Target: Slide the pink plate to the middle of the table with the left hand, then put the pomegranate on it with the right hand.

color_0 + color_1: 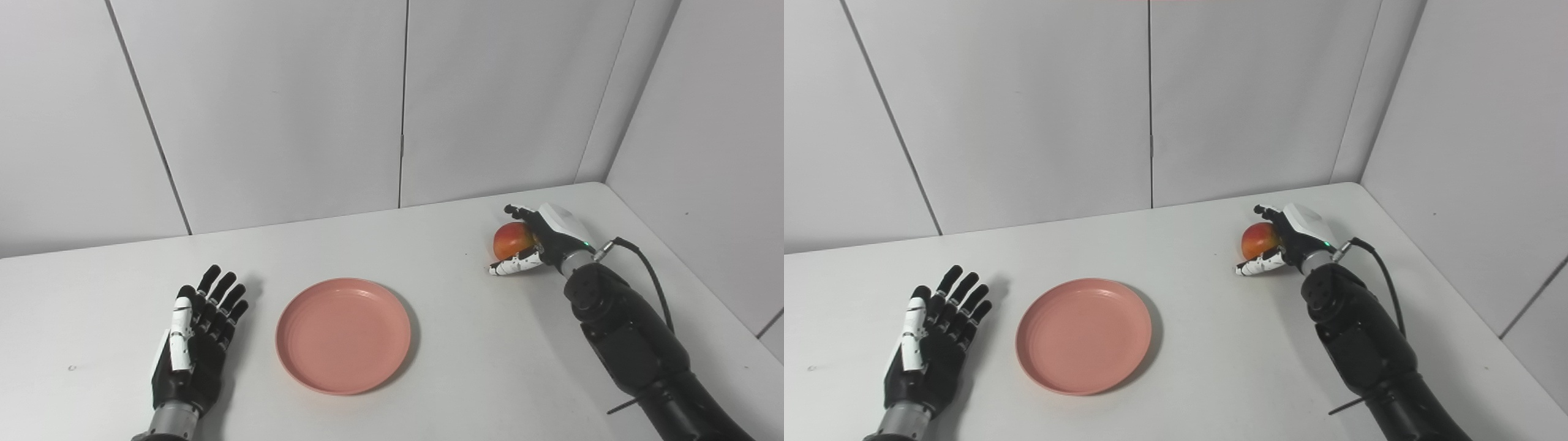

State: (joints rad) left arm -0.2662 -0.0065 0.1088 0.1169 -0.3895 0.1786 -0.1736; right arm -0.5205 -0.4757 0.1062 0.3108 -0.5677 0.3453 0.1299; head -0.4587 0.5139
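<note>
The pink plate (343, 334) lies flat on the white table, near its middle and toward the front. Left of it my left hand (197, 334) rests palm up with fingers spread, a short gap from the plate's rim and holding nothing. At the far right the red-orange pomegranate (512, 239) sits on the table inside my right hand (539, 239). The fingers curve over its top and back and the white thumb lies under its front. Whether they press on the fruit does not show.
The white table (429, 380) meets grey wall panels at the back and on the right. The right arm's black cable (649, 275) loops beside the forearm near the table's right edge.
</note>
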